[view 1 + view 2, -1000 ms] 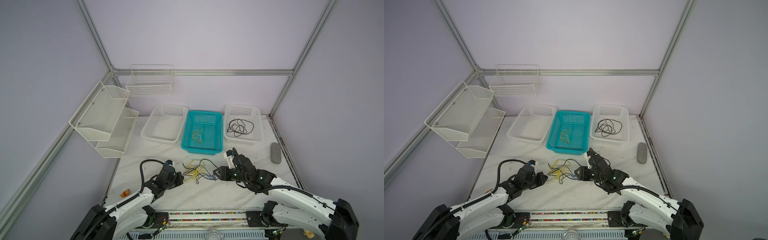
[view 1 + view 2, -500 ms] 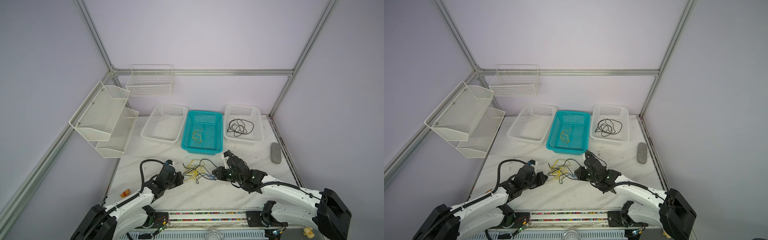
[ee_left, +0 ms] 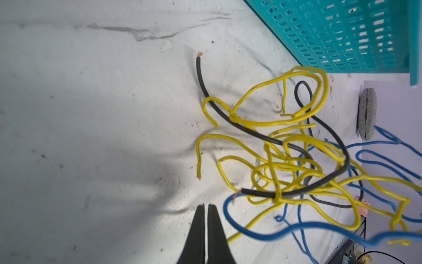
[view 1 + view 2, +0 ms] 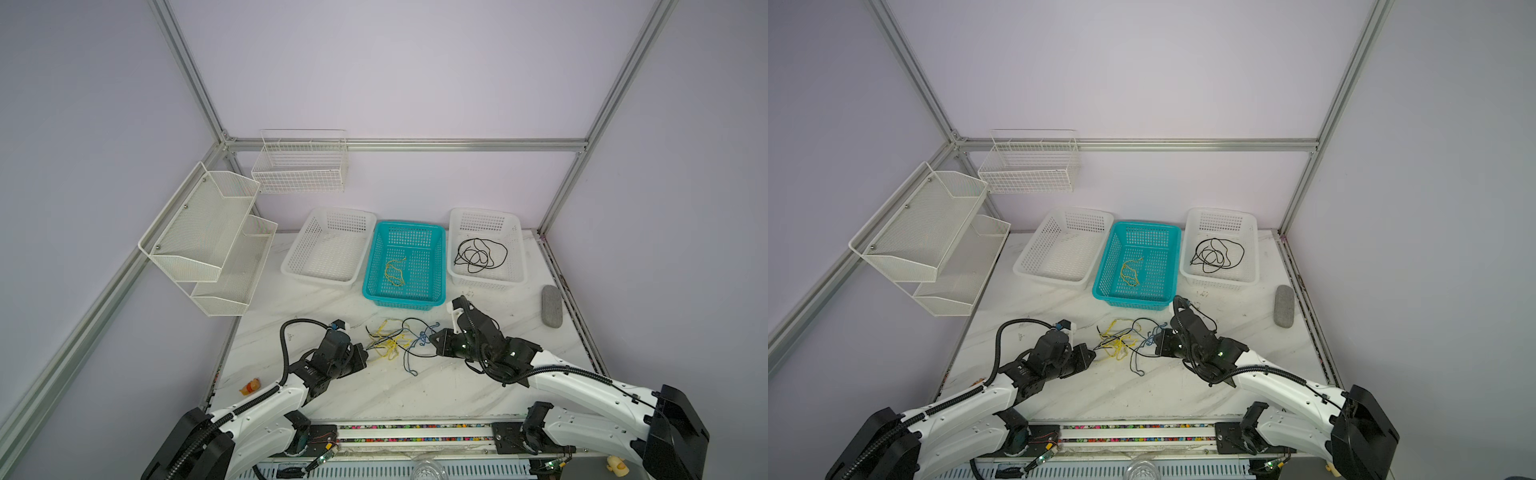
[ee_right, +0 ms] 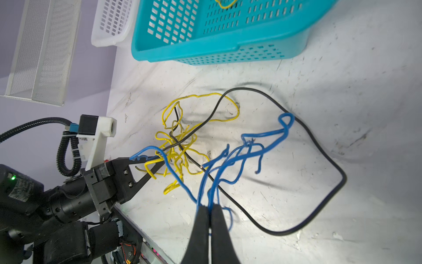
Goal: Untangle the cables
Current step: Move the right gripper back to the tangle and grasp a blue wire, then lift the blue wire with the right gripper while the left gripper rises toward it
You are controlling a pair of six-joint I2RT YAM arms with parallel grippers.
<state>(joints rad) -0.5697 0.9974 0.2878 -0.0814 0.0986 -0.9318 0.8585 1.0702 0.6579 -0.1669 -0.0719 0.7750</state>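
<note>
Yellow, black and blue cables (image 4: pixel 392 343) are lying knotted on the white counter (image 4: pixel 374 395), between the left fingers (image 3: pixel 198 228) and the right fingers (image 5: pixel 201 228). The right ones are pinching shut on strands of blue cable (image 5: pixel 265 133) leading from the tangle. The left ones are pressing together just beside the knot, with nothing visibly between their tips. A teal basket (image 4: pixel 403 300) is sitting just beyond the fingertips.

**Both top views.** The left arm (image 4: pixel 270 405) reaches in from 7 o'clock. Its left gripper (image 4: pixel 365 354) points toward 3 o'clock with jaws pressed together. The right arm (image 4: pixel 582 384) enters from 5 o'clock. Its right gripper (image 4: pixel 433 338) points toward 9 o'clock, jaws pinched on the blue cables (image 5: pixel 230 158).
</note>
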